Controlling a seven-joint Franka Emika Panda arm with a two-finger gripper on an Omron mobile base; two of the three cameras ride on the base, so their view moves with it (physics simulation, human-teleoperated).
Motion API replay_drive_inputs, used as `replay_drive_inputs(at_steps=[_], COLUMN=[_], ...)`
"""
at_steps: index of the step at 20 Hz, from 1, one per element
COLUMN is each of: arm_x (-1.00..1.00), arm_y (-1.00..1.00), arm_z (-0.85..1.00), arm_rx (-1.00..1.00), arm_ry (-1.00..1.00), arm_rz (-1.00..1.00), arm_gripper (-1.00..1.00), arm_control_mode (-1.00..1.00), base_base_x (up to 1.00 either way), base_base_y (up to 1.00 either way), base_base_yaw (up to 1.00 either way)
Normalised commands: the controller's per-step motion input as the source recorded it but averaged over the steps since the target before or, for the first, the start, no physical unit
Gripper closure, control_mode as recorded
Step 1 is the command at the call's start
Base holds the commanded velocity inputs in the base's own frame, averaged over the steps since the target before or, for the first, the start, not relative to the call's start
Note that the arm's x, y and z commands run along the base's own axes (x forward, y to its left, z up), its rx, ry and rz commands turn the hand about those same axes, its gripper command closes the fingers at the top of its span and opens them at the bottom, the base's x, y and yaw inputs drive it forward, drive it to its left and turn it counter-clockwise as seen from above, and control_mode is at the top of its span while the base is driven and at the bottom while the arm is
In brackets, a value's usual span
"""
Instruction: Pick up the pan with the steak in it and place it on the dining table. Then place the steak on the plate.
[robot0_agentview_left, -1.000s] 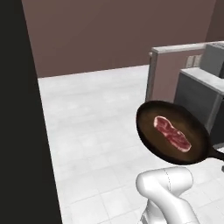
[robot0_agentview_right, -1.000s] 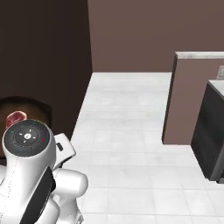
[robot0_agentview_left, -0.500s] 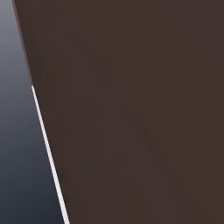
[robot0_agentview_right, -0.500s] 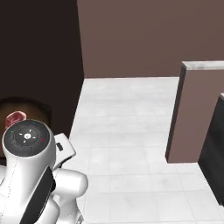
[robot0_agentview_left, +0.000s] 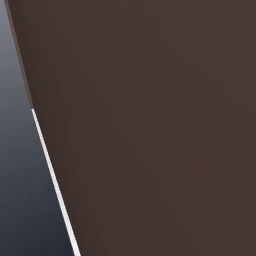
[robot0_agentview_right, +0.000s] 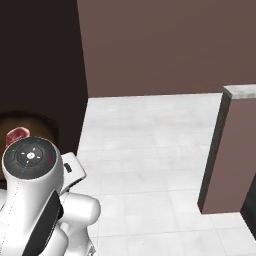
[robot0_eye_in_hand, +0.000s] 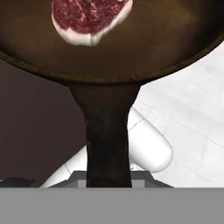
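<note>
In the hand view the dark brown pan (robot0_eye_in_hand: 131, 39) fills the top, and its straight handle (robot0_eye_in_hand: 107, 131) runs down to my gripper (robot0_eye_in_hand: 108, 180), which is shut on the handle's end. The red steak (robot0_eye_in_hand: 89, 17) with its pale fat edge lies inside the pan near the top. In the right base view a part of the pan (robot0_agentview_right: 35, 122) and the steak (robot0_agentview_right: 17, 135) peek out at the left behind the arm's round white joint. The dining table and the plate are out of view.
A brown partition with a marble top (robot0_agentview_right: 235, 150) stands at the right on white tiled floor (robot0_agentview_right: 150, 145). Brown walls (robot0_agentview_right: 165, 45) close the back. A dark brown surface (robot0_agentview_left: 150, 125) stands very close in the left base view.
The base has driven on: the partition has slid to the right in the right base view, and the left base view lost floor and pan to a close brown surface. The pan stays gripped.
</note>
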Motion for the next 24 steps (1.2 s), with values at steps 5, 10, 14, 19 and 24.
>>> replay_drive_inputs(at_steps=[5, 10, 14, 19, 24], arm_x=[0.0, 0.0, 0.0, 0.0, 0.0], arm_y=[0.0, 0.0, 0.0, 0.0, 0.0], arm_z=[0.0, 0.0, 0.0, 0.0, 0.0], arm_rx=[0.0, 0.0, 0.0, 0.0, 0.0], arm_ry=[0.0, 0.0, 0.0, 0.0, 0.0], arm_rz=[0.0, 0.0, 0.0, 0.0, 0.0], arm_gripper=[1.0, 1.0, 1.0, 1.0, 1.0], arm_control_mode=[1.0, 1.0, 1.0, 1.0, 1.0], base_base_x=[1.0, 1.0, 1.0, 1.0, 1.0], base_base_y=[0.56, 0.55, 0.54, 0.53, 0.53], base_base_yaw=[-0.12, -0.12, -0.12, -0.12, -0.12])
